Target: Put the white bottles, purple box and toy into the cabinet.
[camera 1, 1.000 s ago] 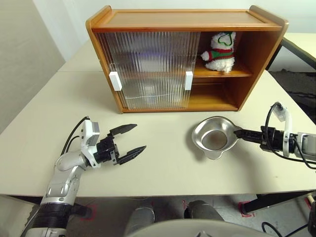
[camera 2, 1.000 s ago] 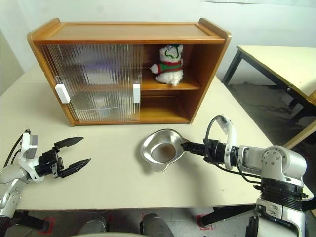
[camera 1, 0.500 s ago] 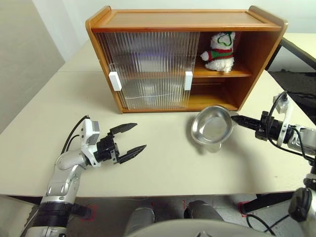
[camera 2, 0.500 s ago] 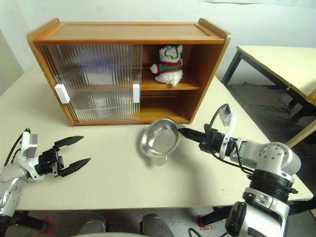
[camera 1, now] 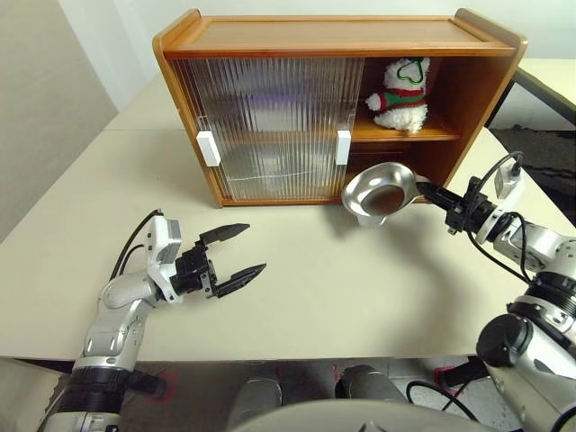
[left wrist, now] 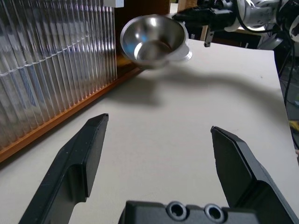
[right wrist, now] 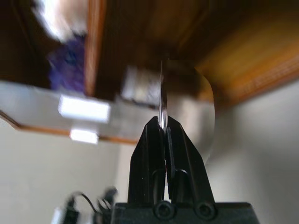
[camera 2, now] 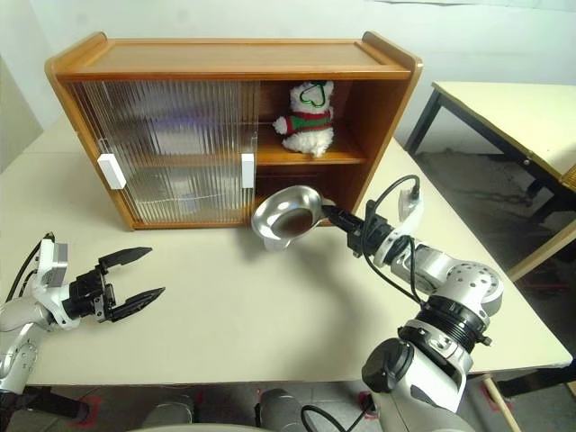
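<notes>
Raised toward the cabinet [camera 1: 270, 36], steel bowl [camera 1: 378, 193] stays pinched in right hand [camera 1: 425, 190]; left hand [camera 1: 236, 255] open.

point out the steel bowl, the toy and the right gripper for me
steel bowl [camera 1: 378, 191], left eye view, inner wall of the bowl
toy [camera 1: 400, 97], left eye view, its scarfed middle
right gripper [camera 1: 423, 188], left eye view, fingertips pinching the bowl's rim
</notes>
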You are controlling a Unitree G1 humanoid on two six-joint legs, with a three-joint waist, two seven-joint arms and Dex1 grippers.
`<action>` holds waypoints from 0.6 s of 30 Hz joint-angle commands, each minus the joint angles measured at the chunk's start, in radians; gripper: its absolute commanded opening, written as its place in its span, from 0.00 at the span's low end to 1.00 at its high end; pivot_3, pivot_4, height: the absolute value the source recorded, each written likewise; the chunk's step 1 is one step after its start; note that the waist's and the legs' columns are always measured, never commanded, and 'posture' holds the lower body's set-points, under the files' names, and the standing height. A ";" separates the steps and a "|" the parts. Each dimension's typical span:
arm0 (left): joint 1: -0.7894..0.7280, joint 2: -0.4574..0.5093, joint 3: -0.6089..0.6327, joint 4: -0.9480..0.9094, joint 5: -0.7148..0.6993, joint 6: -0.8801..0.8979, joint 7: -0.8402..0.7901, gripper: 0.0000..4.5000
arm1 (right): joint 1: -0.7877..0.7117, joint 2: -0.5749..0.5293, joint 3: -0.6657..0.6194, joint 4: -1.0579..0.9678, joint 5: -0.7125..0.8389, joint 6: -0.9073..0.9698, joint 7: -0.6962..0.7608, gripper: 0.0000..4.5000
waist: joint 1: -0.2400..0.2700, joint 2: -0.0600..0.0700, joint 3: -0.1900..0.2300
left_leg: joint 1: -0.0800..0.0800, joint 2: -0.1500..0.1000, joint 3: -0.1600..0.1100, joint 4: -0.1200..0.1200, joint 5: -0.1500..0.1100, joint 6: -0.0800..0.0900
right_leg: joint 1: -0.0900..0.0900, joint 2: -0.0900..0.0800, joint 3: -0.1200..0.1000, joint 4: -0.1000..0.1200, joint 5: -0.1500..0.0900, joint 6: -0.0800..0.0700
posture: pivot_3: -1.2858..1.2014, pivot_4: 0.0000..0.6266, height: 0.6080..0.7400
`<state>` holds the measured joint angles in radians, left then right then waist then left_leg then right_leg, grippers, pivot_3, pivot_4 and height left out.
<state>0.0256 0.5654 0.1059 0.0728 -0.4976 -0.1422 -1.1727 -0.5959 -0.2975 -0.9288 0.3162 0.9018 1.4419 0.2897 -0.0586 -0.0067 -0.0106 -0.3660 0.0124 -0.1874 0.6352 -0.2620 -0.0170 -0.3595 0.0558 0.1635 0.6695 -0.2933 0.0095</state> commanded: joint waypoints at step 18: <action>0.000 0.014 -0.002 -0.028 0.011 0.017 0.007 1.00 | -0.057 0.088 0.128 0.166 -0.024 -0.486 -0.110 0.00 | -0.009 0.001 0.000 | 0.000 0.001 -0.001 0.000 0.000 0.000 | 0.000 0.000 0.000 0.000 0.004 0.005 | 0.48 0.00 1.00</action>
<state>0.0247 0.5713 0.1056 0.0619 -0.4975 -0.1353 -1.1694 -0.6356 -0.2252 -0.8215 0.4768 0.8859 0.9900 0.1994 -0.0676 -0.0058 -0.0109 -0.3660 0.0136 -0.1881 0.6350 -0.2621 -0.0169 -0.3597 0.0557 0.1630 0.6695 -0.2892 0.0143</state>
